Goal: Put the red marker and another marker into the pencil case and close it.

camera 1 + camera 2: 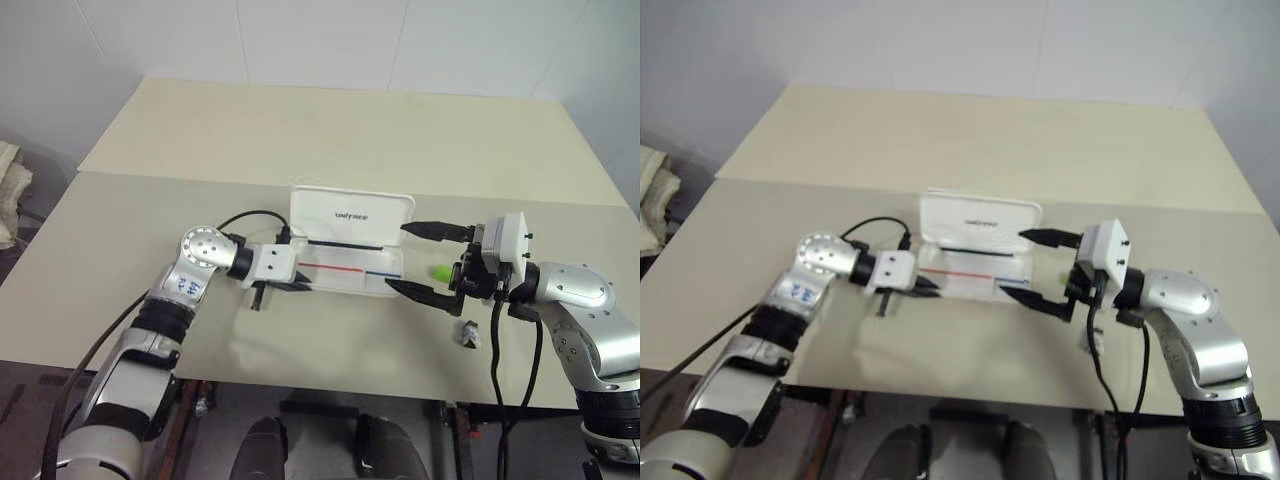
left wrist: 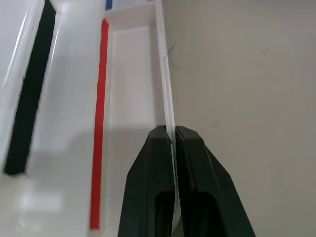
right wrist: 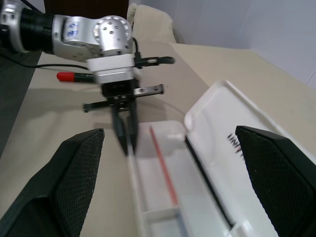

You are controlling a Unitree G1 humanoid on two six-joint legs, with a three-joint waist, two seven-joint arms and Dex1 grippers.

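Case [image 1: 350, 250], white, lid upright, near wall pinched in left gripper [image 1: 300, 286] jaws; right gripper [image 1: 425, 262] jaws wide.

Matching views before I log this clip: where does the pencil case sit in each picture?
Left eye view: pencil case mid-table, lid open, between the arms.
Right eye view: the same, near centre.
Left wrist view: its front wall pinched in the left pincer.
Right wrist view: ahead of the open right pincer.
Shared landmark: the red stripe in the tray.
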